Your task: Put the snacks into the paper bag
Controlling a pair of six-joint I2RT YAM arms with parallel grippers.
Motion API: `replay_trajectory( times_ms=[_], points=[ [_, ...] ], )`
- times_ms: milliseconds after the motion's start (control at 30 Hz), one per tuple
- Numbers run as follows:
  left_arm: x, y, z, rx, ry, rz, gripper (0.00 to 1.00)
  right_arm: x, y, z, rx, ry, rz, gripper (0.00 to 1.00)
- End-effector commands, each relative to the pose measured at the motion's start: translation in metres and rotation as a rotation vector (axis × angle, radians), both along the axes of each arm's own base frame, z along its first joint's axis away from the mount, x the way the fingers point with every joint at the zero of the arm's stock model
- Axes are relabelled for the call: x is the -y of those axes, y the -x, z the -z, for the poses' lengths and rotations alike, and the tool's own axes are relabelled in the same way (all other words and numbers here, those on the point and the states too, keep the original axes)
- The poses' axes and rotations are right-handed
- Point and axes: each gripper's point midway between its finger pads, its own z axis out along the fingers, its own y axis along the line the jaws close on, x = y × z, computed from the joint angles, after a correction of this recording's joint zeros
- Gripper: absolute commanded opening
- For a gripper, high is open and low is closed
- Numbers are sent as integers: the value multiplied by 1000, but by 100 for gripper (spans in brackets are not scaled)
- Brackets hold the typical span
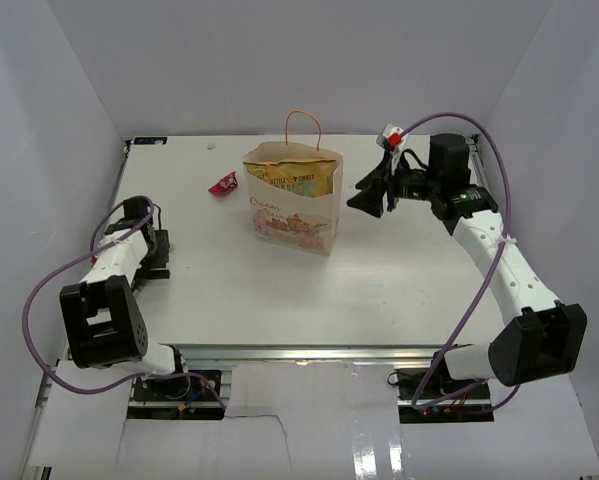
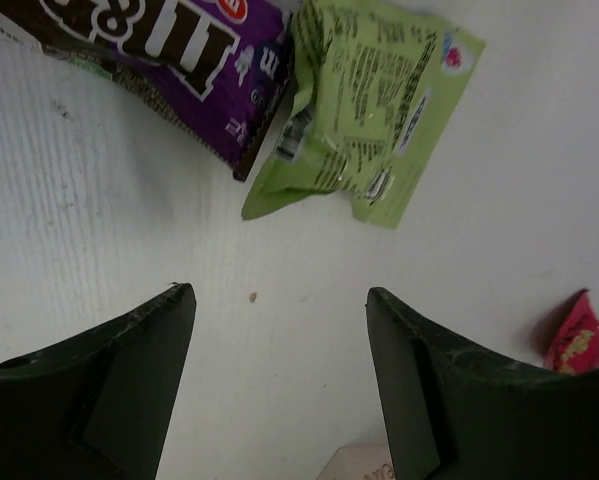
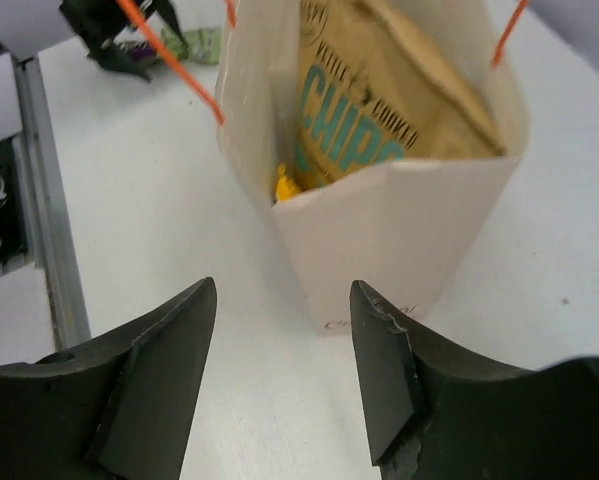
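Chip bag [image 1: 297,180] already inside paper bag [image 1: 291,225] at upper centre, purple M&M's packet [image 2: 169,60], green packet [image 2: 374,110] and red-pink packet [image 1: 223,184] not yet bagged on counter [image 1: 379,290] at frame left, left end effector [image 2: 279,295] and right end effector [image 3: 284,290] both apart, empty.

The chip bag [image 1: 299,178] sits inside the paper bag [image 1: 289,225], a small packet [image 1: 223,184] lying on the table [image 1: 379,290] to its left.

Right gripper [image 3: 282,300] low in frame, jaws spread wide, nothing between them. Just past them the paper bag [image 3: 399,230] stands upright on the white surface [image 3: 149,200], top open, orange handles [image 3: 174,65] showing. Inside: chip bag [image 3: 379,110] with teal "CHIPS" lettering, small yellow packet [image 3: 287,185] beside it. Green packet [image 3: 201,42] far top left, partly hidden.
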Motion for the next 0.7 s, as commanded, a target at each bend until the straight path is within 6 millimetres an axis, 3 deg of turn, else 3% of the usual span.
replay_trajectory(
  times_ms=[0,33,233,433,567,600,667],
  points=[
    [-23,-27,-14,141,-15,-192,79,4,33,27,10,39,-121,63],
    [-28,-27,-12,145,-12,-210,79,6,40,42,11,59,-141,64],
    [-41,-37,8,93,-7,-235,79,16,66,80,7,119,-167,64],
    [-52,-42,27,23,12,-256,70,18,71,82,17,126,-170,64],
    [-61,-52,26,15,-7,-215,53,19,73,81,13,124,-172,64],
    [-63,-55,23,21,-10,-208,40,18,74,82,7,122,-174,64],
    [-67,-53,25,13,-11,-199,30,18,75,81,6,118,-177,64]
  ],
)
